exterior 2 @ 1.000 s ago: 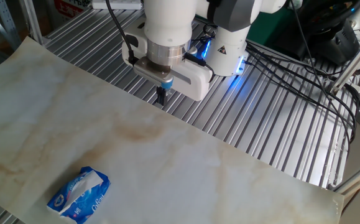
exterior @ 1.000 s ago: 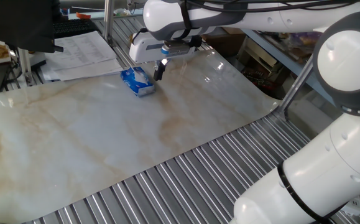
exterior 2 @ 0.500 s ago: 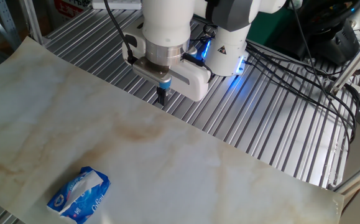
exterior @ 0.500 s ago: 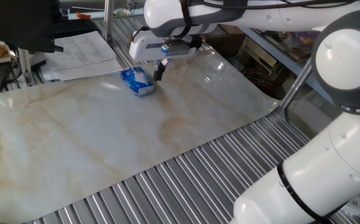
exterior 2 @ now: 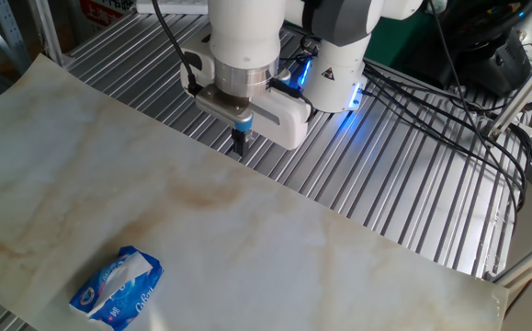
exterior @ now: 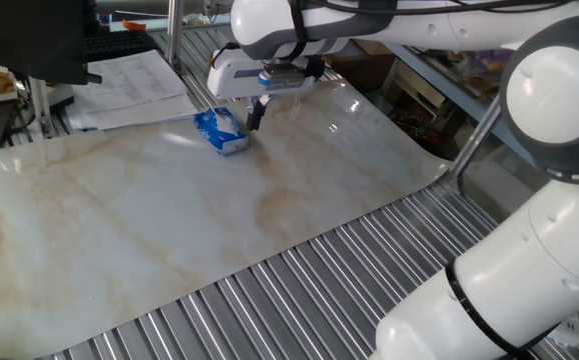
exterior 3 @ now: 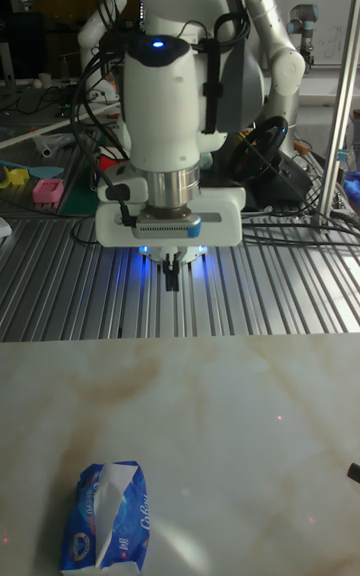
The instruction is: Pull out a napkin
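Note:
A small blue tissue pack (exterior 2: 117, 287) lies on the marble-patterned mat (exterior 2: 275, 239). The napkin (exterior 2: 130, 268), a white tissue, pokes out of the slot in the pack's top. The pack (exterior 3: 105, 521) and the napkin (exterior 3: 118, 482) also show near the bottom of the tall view. My gripper (exterior 2: 240, 144) hangs above the mat, apart from the pack, with its dark fingers pressed together and nothing between them. In one fixed view the gripper (exterior: 255, 115) appears just right of the pack (exterior: 221, 131). The tall view has the gripper (exterior 3: 173, 279) well above the pack.
Printed white paper sheets (exterior: 134, 85) lie at the back left beside the mat. Ribbed metal table surface (exterior: 299, 290) surrounds the mat. Cables (exterior 2: 449, 138) run across the ribs near the robot base (exterior 2: 334, 64).
The gripper has shifted only very slightly and stays shut. The pack and napkin have not moved.

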`<state>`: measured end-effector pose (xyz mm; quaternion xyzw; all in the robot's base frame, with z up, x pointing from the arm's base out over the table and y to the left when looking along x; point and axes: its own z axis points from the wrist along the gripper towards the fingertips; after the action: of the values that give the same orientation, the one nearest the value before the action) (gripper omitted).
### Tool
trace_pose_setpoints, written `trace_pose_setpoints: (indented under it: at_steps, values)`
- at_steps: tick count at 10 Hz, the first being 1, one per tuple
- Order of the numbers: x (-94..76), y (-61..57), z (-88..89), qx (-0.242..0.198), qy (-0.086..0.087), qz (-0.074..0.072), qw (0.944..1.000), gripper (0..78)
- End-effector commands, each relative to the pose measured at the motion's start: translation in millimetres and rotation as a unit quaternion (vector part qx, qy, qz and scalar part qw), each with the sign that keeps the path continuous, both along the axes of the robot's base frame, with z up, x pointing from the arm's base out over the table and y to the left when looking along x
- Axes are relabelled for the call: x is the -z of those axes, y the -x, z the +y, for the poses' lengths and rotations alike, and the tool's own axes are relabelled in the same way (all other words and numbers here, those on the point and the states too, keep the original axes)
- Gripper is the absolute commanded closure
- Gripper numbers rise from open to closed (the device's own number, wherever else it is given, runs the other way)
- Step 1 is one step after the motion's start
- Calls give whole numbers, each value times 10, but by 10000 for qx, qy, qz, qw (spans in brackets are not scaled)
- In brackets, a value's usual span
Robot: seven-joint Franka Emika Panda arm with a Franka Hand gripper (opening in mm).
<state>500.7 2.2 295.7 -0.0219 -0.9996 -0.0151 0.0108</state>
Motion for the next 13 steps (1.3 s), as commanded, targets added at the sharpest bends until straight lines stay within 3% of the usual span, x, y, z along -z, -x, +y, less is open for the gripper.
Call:
trace_pose_setpoints:
  at_steps: [1, 3, 7, 10, 13]
  values:
    - [30, -62, 38, 18, 7, -33, 10000, 776]
    - [15, -113, 39, 42, -4, -32, 10000, 776]
    - [-76, -403, 84, 27, -19, 5, 10000, 776]
    - [-65, -521, 323, 247, -10, 10, 9997, 776]
    - [-65, -665, 448, 325, -9, 48, 9995, 776]
